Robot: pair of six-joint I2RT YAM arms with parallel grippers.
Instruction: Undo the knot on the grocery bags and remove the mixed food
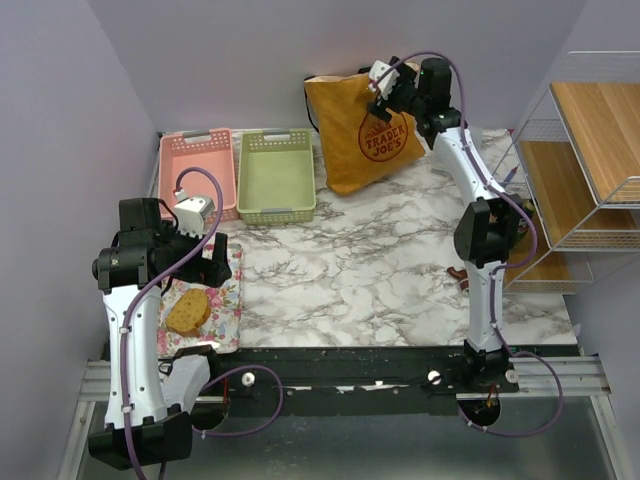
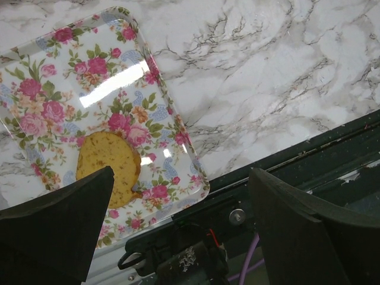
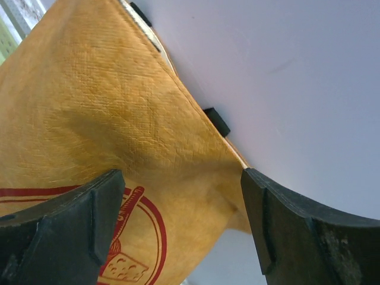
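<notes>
Mustard-yellow Trader Joe's tote [image 1: 350, 135] upright at the far side of the marble desk [image 1: 380, 270], its upper face just beyond the widely spread right fingers [image 1: 383, 98], left fingers [image 1: 212, 262] likewise spread, hovering over a floral tray [image 2: 71, 71], bread slice [image 2: 110, 166] beneath their left tip

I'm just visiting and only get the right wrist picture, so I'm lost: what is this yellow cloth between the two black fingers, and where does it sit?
Observer: It is a mustard tote with a red Trader Joe's logo, leaning against the back wall at the far side of the marble table.
Operator: Is anything else near it?
Observer: A green basket and a pink basket stand to its left.
Operator: And the other arm?
Observer: The left fingers hang open above a floral tray holding a bread slice, at the table's near left edge.
</notes>
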